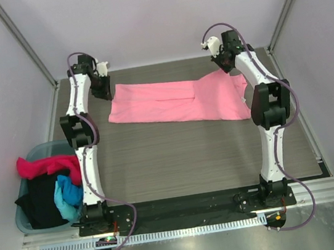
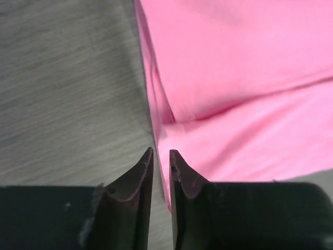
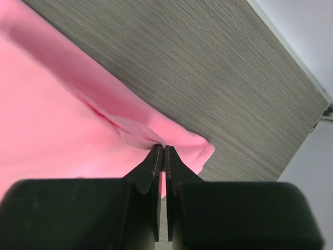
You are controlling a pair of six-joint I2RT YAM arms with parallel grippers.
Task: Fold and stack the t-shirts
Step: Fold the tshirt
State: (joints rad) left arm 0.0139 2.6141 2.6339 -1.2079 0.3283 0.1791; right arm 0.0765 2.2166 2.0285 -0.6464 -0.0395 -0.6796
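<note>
Fingers [image 2: 143, 174] of the left gripper [image 2: 161, 154] stand narrowly apart over the left edge of the light pink t-shirt [image 1: 176, 102], and the right gripper [image 3: 164, 149] pinches a fold at the shirt's far right corner. The shirt lies spread across the far counter [image 1: 189, 153]. The magenta t-shirt [image 1: 42, 165], black t-shirt [image 1: 41, 205] and blue t-shirt [image 1: 68, 196] sit heaped in the teal basket [image 1: 21, 224].

Both arms rise from their bases at the bottom of the overhead view and stretch toward the top of the frame. The left arm [image 1: 86, 155] runs almost straight up the left side, with its wrist bent down at the upper left. The left gripper [image 2: 161, 152] points downward, its fingertips a narrow slit apart. The right arm [image 1: 270, 117] bulges outward at its elbow on the right. At the upper right, the right gripper [image 3: 164, 148] is pressed closed, pinching a fold of the pink t-shirt [image 3: 47, 120].
</note>
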